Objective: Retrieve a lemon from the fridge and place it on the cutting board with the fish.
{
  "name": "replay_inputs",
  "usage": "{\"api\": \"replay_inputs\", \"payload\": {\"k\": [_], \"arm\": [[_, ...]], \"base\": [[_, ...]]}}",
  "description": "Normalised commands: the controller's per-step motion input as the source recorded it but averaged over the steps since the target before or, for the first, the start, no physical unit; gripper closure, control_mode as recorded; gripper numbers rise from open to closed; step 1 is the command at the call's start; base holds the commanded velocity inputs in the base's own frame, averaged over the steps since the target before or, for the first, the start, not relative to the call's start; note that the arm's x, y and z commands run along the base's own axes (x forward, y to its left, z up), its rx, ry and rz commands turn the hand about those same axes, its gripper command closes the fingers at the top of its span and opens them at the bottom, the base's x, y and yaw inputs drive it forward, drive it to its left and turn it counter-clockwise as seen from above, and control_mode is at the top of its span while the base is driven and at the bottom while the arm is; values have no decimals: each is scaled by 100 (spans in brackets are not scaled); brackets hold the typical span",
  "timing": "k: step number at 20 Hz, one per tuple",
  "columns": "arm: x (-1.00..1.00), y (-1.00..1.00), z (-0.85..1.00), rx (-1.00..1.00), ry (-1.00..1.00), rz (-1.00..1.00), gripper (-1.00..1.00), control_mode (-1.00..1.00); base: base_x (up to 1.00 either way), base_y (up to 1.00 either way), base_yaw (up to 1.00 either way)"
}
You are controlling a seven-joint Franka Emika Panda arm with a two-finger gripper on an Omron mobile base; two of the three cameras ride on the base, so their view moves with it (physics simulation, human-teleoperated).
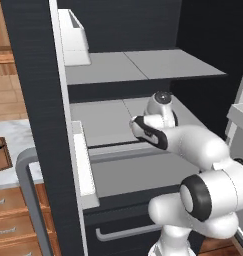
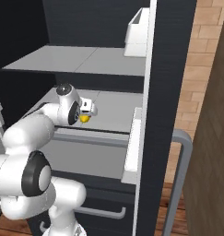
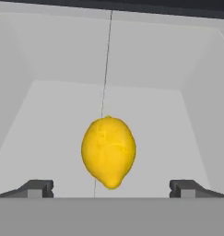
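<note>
Pincer (image 3: pixel 111 189) is being held wide, lemon (image 3: pixel 108 151) centred just ahead on the shelf (image 3: pixel 58 138); probably gets nudged away if closed early.

Matt, faintly dimpled yellow rind on the lemon (image 3: pixel 108 151), lying between the dark, dull-finished fingertips (image 3: pixel 37 188). Smooth, matt grey shelf (image 3: pixel 58 133) under and beyond the fingers, inside the flat black fridge (image 1: pixel 35 90). Glossy white arm casing (image 1: pixel 203 150) behind the fingers, with grained brown wood cabinets (image 1: pixel 8 210) further off.
</note>
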Motion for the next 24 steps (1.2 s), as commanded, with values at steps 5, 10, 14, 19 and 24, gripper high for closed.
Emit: {"api": "replay_inputs", "payload": {"k": [5, 10, 14, 19, 24], "arm": [[40, 0, -11, 0, 0, 0, -100, -100], [11, 0, -20, 0, 3, 0, -100, -100], [14, 0, -28, 0, 2, 0, -100, -100], [22, 0, -25, 0, 0, 0, -100, -100], [11, 0, -24, 0, 1, 0, -100, -100]], "base": [[0, 0, 0], [0, 0, 0], [0, 0, 0], [0, 0, 0], [0, 0, 0]]}}
